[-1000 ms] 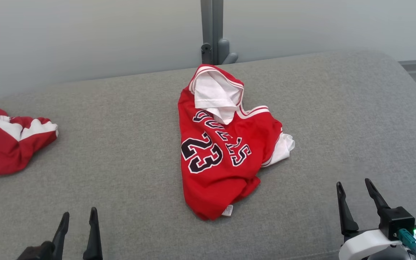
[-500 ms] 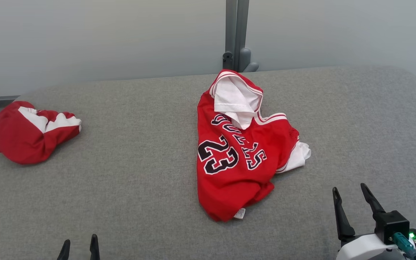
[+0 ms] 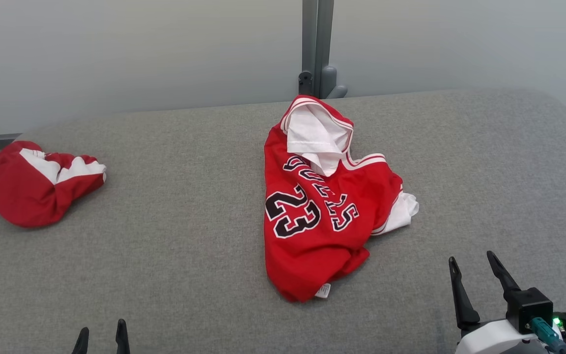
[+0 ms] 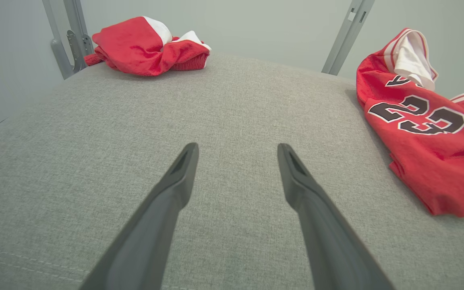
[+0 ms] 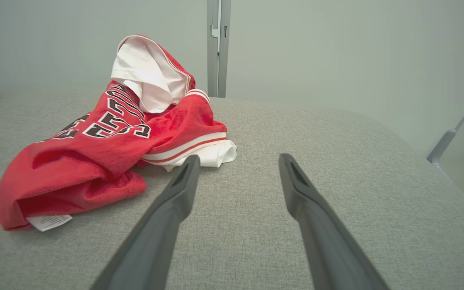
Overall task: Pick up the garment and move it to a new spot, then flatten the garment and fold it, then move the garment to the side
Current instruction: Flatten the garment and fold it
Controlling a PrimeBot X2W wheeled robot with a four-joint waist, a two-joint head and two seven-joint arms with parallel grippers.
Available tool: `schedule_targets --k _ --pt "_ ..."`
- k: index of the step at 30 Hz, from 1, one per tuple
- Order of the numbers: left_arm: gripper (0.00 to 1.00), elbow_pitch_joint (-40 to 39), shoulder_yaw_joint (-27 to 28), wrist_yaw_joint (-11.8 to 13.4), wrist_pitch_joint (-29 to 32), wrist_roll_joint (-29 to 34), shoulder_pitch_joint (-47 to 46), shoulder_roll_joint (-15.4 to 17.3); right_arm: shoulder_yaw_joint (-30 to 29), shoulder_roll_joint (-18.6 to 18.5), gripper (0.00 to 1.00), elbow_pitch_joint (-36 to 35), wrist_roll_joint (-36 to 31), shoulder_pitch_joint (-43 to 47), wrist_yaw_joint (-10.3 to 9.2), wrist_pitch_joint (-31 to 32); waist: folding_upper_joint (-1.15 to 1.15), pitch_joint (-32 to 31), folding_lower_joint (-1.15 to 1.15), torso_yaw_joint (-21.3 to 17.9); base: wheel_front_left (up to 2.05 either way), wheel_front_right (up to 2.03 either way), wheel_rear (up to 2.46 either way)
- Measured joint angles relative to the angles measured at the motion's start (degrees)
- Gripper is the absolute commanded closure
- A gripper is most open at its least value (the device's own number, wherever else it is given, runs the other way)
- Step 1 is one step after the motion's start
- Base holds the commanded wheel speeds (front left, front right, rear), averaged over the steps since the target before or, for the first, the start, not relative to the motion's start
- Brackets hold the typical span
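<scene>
Garment, a crumpled red-and-white cloth jersey numbered 23 (image 3: 322,216), lies mid-way across the grey fabric pad (image 3: 180,236), long axis far edge to near edge, ahead-left of the nearer right gripper (image 3: 471,257), left gripper (image 3: 102,327) well apart; both sets of fingers spread, empty.

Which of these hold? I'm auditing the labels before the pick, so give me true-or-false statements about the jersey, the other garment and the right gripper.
The red jersey shows the number 23. True.
The right gripper is shut on the jersey. False: it is open, apart from it.
A second red and white garment lies to the jersey's left. True.
The jersey is folded flat. False: it lies crumpled on the grey cushion.
</scene>
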Motion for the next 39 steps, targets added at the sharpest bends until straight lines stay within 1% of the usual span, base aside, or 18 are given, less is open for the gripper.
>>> schedule_targets --k 6,9,12,15,18,20,22,23,29,34,35,36,37,38,39 --pt "0.0 -0.24 -0.46 -0.15 0.0 0.49 -1.25 -0.49 0.6 0.0 0.0 0.01 0.01 -0.17 0.0 0.0 0.0 0.41 0.0 -0.75 0.0 0.0 0.0" --pt "0.0 0.0 -2.33 -0.29 0.0 0.33 -3.12 -0.65 0.93 0.0 0.0 -0.01 0.0 -0.51 0.0 0.0 0.0 0.73 0.0 -1.67 0.0 0.0 0.0" --pt "0.0 1.65 -5.99 -0.35 0.26 -0.66 -6.12 -0.46 0.9 -0.01 0.0 -0.13 0.02 -1.12 -0.01 0.0 0.0 1.11 0.0 -3.01 0.0 0.0 0.0" --pt "0.0 3.39 -10.61 -0.36 2.43 -2.72 -10.0 0.46 1.04 0.0 0.0 -0.08 0.18 -1.13 -0.01 0.01 0.0 1.57 0.0 -4.64 0.0 0.0 0.0" --pt "0.0 5.25 -14.41 -0.36 4.83 -6.21 -13.83 0.66 1.1 0.0 0.0 -0.08 0.48 -1.13 0.0 0.0 0.0 2.19 0.0 -6.42 0.0 0.0 0.0" --pt "0.0 7.13 -16.19 -0.36 6.98 -9.02 -16.38 0.79 1.16 -0.02 0.0 -0.13 0.78 -1.15 0.0 0.01 0.0 2.77 0.0 -7.6 0.0 0.0 0.0" --pt "0.0 9.24 -17.85 -0.36 8.49 -10.18 -18.75 1.52 1.34 -0.02 0.0 -0.18 0.97 -1.36 0.0 0.01 0.0 3.45 0.0 -8.73 0.0 0.0 0.0" --pt "0.0 11.26 -18.9 -0.36 10.0 -12.87 -20.87 1.81 1.52 -0.01 0.0 -0.35 1.22 -1.74 0.0 0.0 0.0 4.23 0.0 -9.83 0.0 0.0 0.0" --pt "0.0 14.95 -22.08 -0.36 12.55 -19.67 -24.94 1.99 1.25 -0.03 0.0 -0.57 1.37 -2.32 -0.01 0.0 0.0 6.66 0.0 -12.61 0.0 0.0 0.0" --pt "0.0 18.14 -24.28 -0.36 12.7 -21.96 -26.53 3.34 1.36 -0.02 0.0 -0.7 1.49 -2.75 0.0 0.0 0.0 8.17 0.0 -14.15 0.0 0.0 0.0" --pt "0.11 18.58 -24.72 -0.36 12.71 -22.92 -26.66 3.38 1.4 -0.02 0.0 -0.7 1.53 -2.79 0.0 0.0 0.0 8.36 0.0 -14.36 0.0 0.0 0.0" --pt "0.4 18.87 -25.41 -0.36 12.81 -23.6 -26.84 3.43 1.41 -0.02 0.0 -0.7 1.57 -2.82 0.0 0.0 0.0 8.54 0.0 -14.53 0.0 0.0 0.0" --pt "0.62 19.09 -25.98 -0.36 12.88 -24.25 -27.03 3.44 1.33 -0.02 0.0 -0.7 1.58 -2.86 0.0 0.01 0.0 8.66 0.0 -14.62 0.0 0.0 0.0" --pt "1.0 19.34 -26.46 -0.36 12.87 -25.07 -27.27 3.46 1.23 -0.02 0.0 -0.69 1.58 -2.87 0.0 0.0 0.0 8.71 0.0 -14.64 0.0 0.0 0.0" --pt "1.0 19.47 -27.13 -0.36 12.72 -25.38 -27.46 3.63 1.15 -0.03 0.0 -0.66 1.58 -2.88 0.0 0.0 0.0 8.66 0.0 -14.6 0.0 0.0 0.0"
